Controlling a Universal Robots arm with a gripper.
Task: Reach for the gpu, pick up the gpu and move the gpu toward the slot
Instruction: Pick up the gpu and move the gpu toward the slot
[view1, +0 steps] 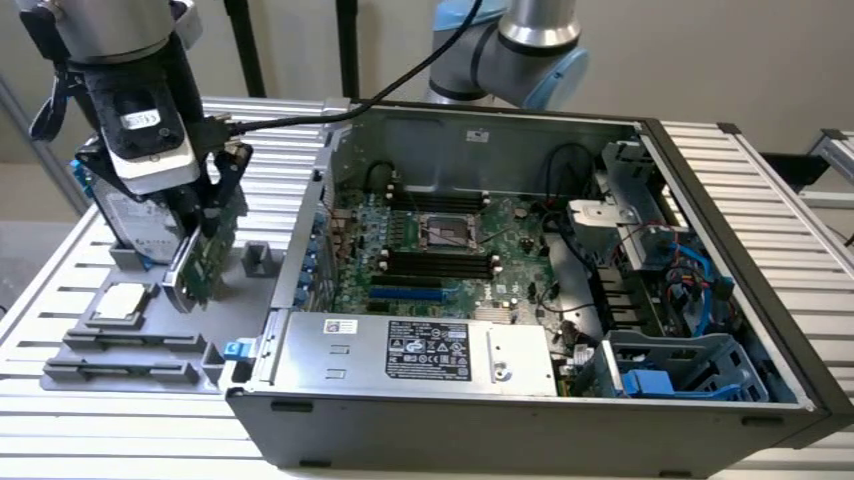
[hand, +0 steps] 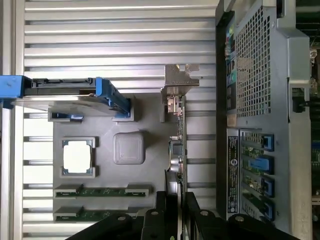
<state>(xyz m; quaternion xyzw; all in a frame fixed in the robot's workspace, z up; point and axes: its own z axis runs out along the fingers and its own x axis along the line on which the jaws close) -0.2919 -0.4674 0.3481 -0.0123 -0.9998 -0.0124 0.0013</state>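
The gpu (view1: 200, 262) hangs on edge above the grey holder tray (view1: 147, 325) at the exterior view's left, a green board just outside the open computer case (view1: 747, 240). My gripper (view1: 200, 222) holds it up by its upper edge. In the wrist view the gpu (hand: 178, 145) appears edge-on, its silver bracket (hand: 178, 80) at the far end. My gripper (hand: 181, 212) has one black finger on each side of the card, pressed against it. The blue slot (view1: 407, 296) lies on the motherboard inside the case.
The tray holds a silver hard drive in a blue frame (hand: 65, 95), a square silver chip (hand: 78, 156) and two memory sticks (hand: 102, 191). The case's rear wall (hand: 255, 100) stands close beside the gpu. A silver power supply (view1: 414, 350) sits at the case's front.
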